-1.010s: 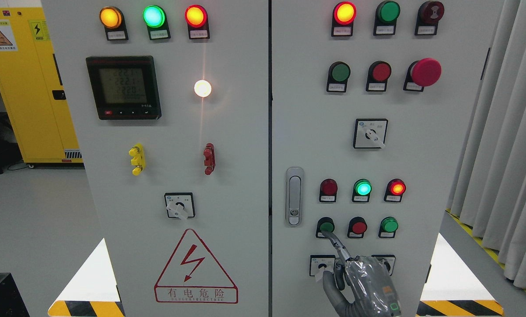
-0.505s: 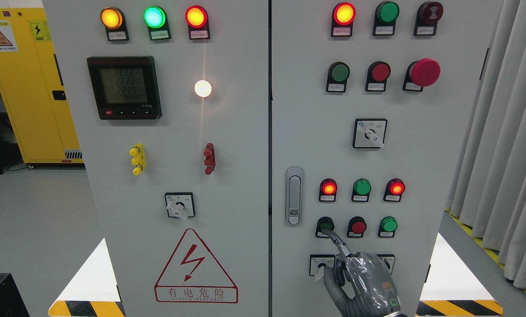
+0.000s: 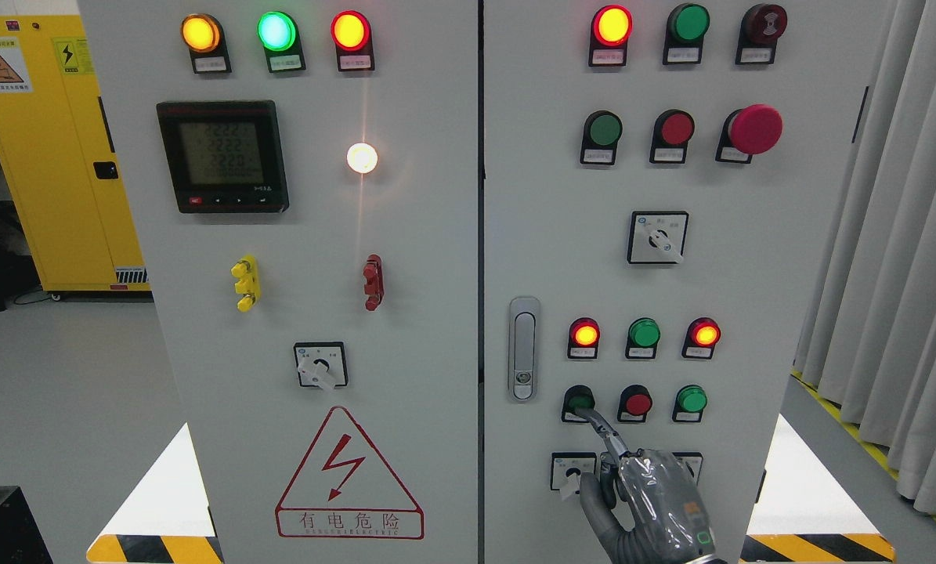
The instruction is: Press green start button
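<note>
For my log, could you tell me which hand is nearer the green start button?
Right. The right hand has its index fingertip on the green start button; the left hand is not in view.

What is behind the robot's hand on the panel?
The right hand covers the bottom selector row: one switch shows at its left, another's edge at its right. Anything between is hidden.

i'm in an industrial electrical room: a grey control cabinet [image 3: 405, 258] with indicator lamps ahead, a yellow safety cabinet [image 3: 45, 157] at ten o'clock.
</note>
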Motion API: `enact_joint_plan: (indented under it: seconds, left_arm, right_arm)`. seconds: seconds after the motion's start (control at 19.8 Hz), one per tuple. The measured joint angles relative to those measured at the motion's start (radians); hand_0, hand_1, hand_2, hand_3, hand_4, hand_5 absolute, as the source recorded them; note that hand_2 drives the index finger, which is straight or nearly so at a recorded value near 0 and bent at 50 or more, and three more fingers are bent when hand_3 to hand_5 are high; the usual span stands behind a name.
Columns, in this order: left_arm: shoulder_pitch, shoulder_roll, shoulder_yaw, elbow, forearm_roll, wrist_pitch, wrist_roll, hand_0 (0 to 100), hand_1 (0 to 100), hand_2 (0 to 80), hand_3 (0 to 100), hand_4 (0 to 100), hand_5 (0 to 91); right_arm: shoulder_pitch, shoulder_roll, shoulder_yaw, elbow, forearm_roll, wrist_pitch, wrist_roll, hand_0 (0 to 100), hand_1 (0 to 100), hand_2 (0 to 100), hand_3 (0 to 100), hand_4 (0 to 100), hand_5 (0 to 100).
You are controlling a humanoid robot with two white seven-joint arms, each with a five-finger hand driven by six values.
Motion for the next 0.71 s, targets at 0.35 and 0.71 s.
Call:
enact_joint_plan:
  seconds: [0.35,0.71]
  left_arm:
    - [0.0,0.0,0.0,0.0,0.0,0.0,0.0,12,56,0.0,0,0,0.0]
    - [0.0,0.0,0.0,0.0,0.0,0.0,0.0,12,56,0.0,0,0,0.0]
  right_arm:
    - [0.033,0.0,0.002,-0.042,-0.091,-0.065,-0.011,98,93,0,86,90,91]
    - [0.114,0.0,0.03,-0.09,-0.324,-0.076,-0.013,92,81,1,30,36,32]
